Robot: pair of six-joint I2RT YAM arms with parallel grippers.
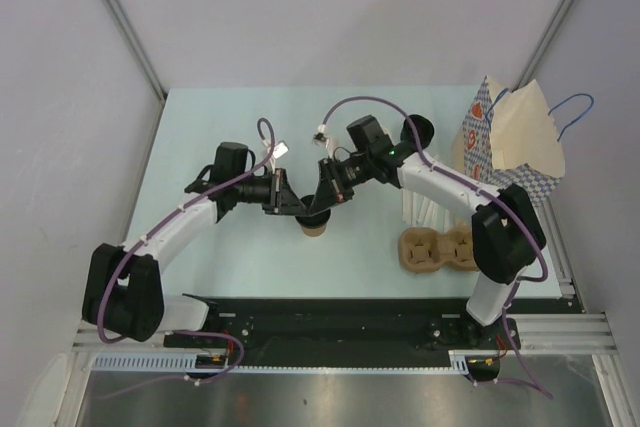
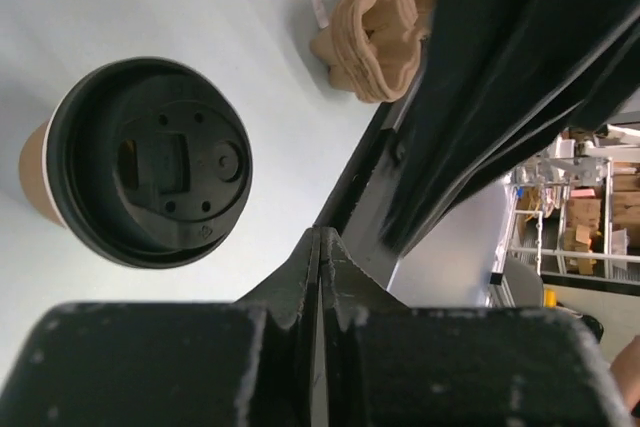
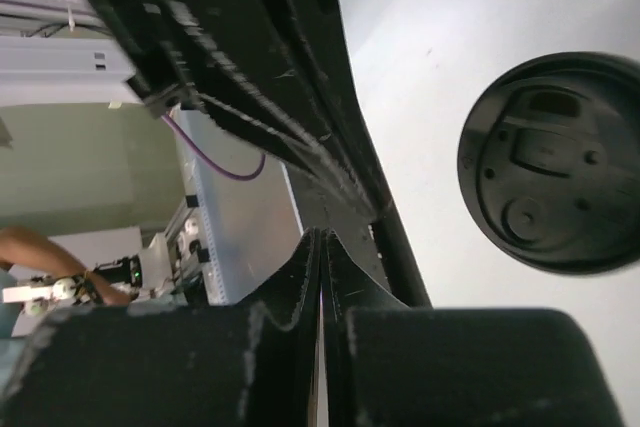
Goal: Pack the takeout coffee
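At mid-bench point(image 1: 230, 127): takeout coffee point(image 1: 315, 228), an upright tan paper cup capped by a round black lid with a rectangular sip recess. Left tool point(image 2: 318, 247) and right tool point(image 3: 320, 247) are clenched on nothing, just beside it.

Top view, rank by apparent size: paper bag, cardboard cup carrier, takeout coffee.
1. paper bag
2. cardboard cup carrier
3. takeout coffee, partly hidden, but clearly the smallest

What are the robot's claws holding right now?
Nothing. The left claw and the right claw are both shut with nothing between them. The coffee cup stands free beside them.
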